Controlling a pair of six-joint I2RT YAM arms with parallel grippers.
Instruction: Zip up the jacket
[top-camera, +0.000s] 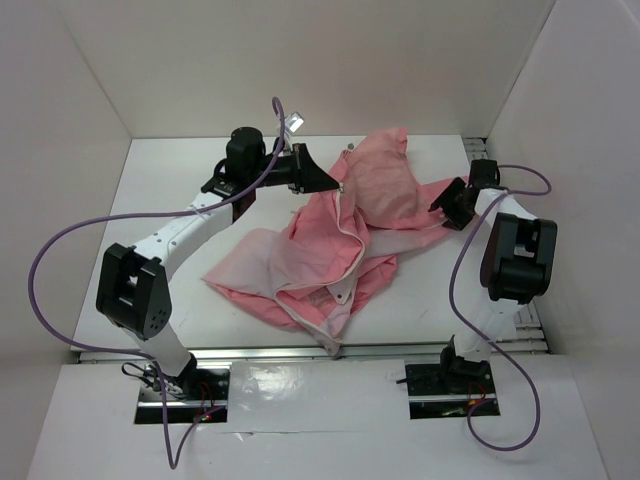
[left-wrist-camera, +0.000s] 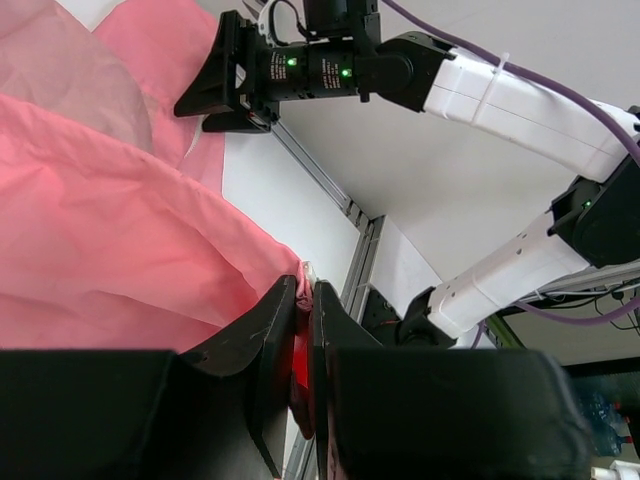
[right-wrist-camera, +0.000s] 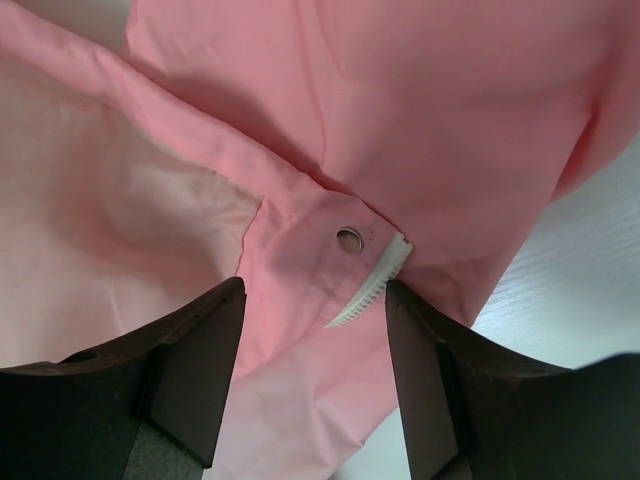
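Pinched together, the left gripper (left-wrist-camera: 305, 292) bites a folded edge of the jacket (top-camera: 385, 190). That jacket lies crumpled mid-table (top-camera: 170, 180) between both arms (front open, pale lining showing), its zipper (top-camera: 352, 235) running down the middle. The right gripper (right-wrist-camera: 315, 300) has its jaws apart, straddling a fabric corner with a white zipper end (right-wrist-camera: 375, 285) and a metal snap (right-wrist-camera: 349, 239).

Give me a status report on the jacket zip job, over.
Left fingers pinched shut on jacket edge. Right fingers open, straddling zipper end. Jacket crumpled, unzipped. No obstruction seen.
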